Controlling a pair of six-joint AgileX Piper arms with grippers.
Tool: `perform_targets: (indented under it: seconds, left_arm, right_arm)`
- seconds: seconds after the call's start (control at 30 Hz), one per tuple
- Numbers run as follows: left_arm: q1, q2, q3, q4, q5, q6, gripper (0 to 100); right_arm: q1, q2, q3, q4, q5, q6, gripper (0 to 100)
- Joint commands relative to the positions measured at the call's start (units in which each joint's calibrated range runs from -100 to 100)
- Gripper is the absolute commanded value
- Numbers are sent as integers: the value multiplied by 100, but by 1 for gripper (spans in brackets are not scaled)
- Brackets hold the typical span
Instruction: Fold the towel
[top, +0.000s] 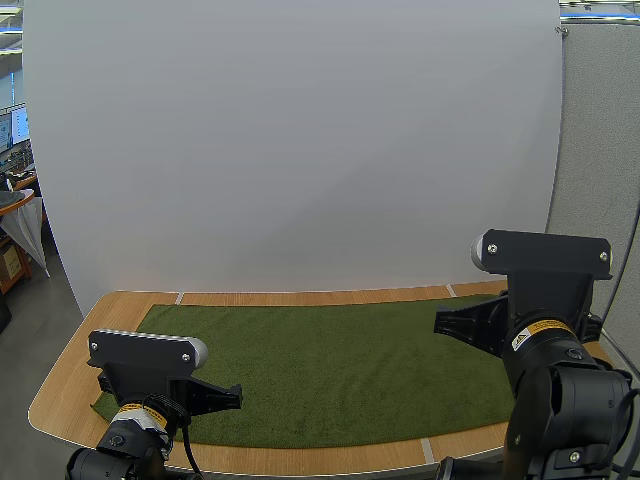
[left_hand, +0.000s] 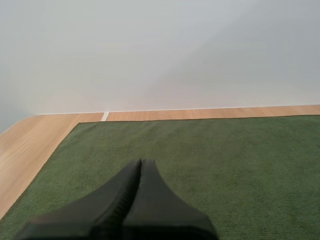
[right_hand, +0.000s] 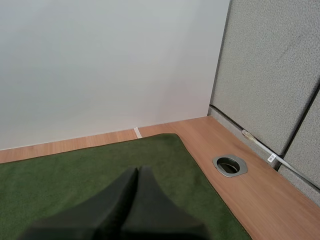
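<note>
A dark green towel lies spread flat over the wooden table, its far edge running along the white backdrop. The left wrist view looks across the towel from low over its left part, where my left gripper is shut with its fingers lying together as one dark wedge. Over the right end of the towel, near its far right corner, my right gripper is shut on nothing too. In the high view both arms stand at the near edge, left and right.
A round metal cable port is set into the bare wood right of the towel. A grey partition wall closes the right side. A white backdrop stands behind the table. Strips of bare wood border the towel.
</note>
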Motion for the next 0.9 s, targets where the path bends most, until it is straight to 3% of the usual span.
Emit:
perform_targets:
  seconds: [0.0,0.07,0.23,0.3,0.57,0.87]
  left_arm:
    - [0,-22,10,-73,-138,-29,0]
    - [0,-22,10,-73,-138,-29,0]
    - [0,-22,10,-73,-138,-29,0]
    - [0,-22,10,-73,-138,-29,0]
    - [0,-22,10,-73,-138,-29,0]
    - [0,-22,10,-73,-138,-29,0]
  right_arm:
    - [-24,-14,-37,-60,-3,66,0]
    - [-24,-14,-37,-60,-3,345,16]
    - [-24,-14,-37,-60,-55,499,83]
    - [-24,-14,-37,3,-55,499,100]
    - [-24,-14,-37,351,-368,499,100]
    - [-24,-14,-37,-205,-934,499,100]
